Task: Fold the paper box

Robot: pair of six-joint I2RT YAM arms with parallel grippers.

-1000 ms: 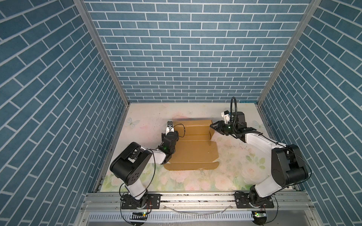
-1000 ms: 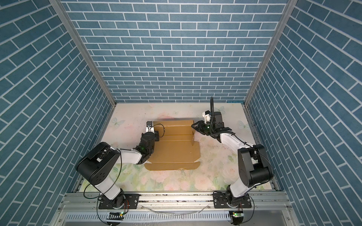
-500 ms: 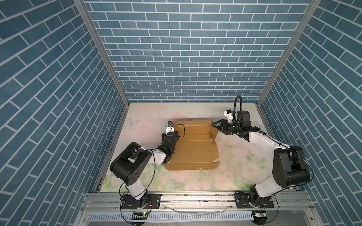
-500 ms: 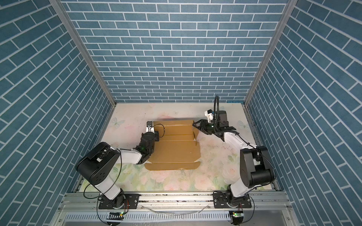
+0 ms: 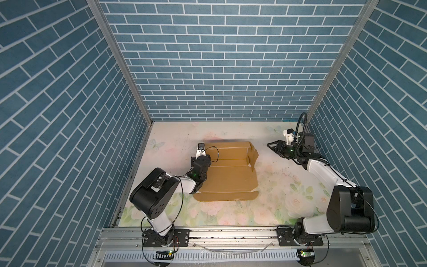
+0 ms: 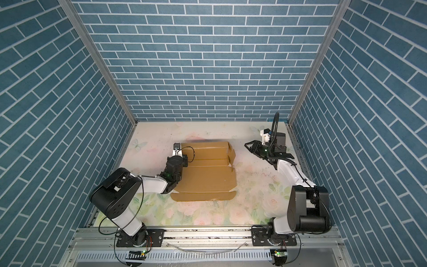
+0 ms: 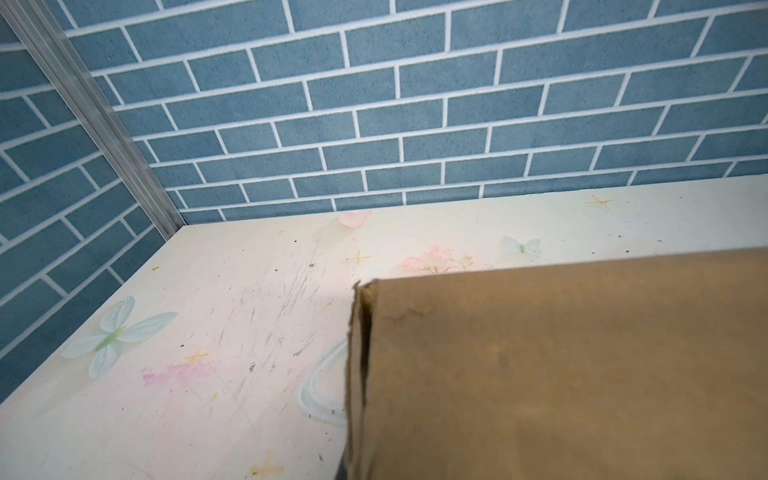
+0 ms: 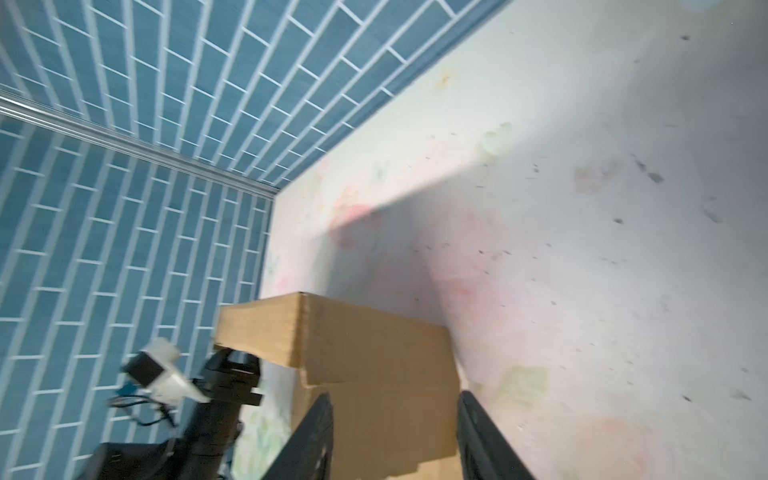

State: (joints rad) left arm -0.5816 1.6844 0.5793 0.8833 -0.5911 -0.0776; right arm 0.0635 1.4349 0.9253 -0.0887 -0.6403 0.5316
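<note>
Over on the left side, the left end effector (image 5: 200,159) is clamped down narrow at the left edge of the paper box (image 5: 228,175). Its fingers are hidden under the wrist in both top views, but the left wrist view shows a doubled-up cardboard edge (image 7: 357,374) running right down toward the camera, so it looks pinched on that side wall. The right end effector (image 5: 272,146) is a different story: jaws partway apart, nothing between them, hanging off to the right of the box and clear of it. You can see its two dark fingers (image 8: 316,436) in the right wrist view (kinda blurry), with the cardboard (image 8: 374,353) beyond them. The box itself sits a bit left of centre on the floral bench (image 5: 277,185). Its big panel and the near flap lie flat, the far section is folded up into a low wall, and a couple of small flaps at the far right corner (image 6: 232,153) stick up tilted. Blue brick-pattern walls (image 5: 219,69) close in three sides.
</note>
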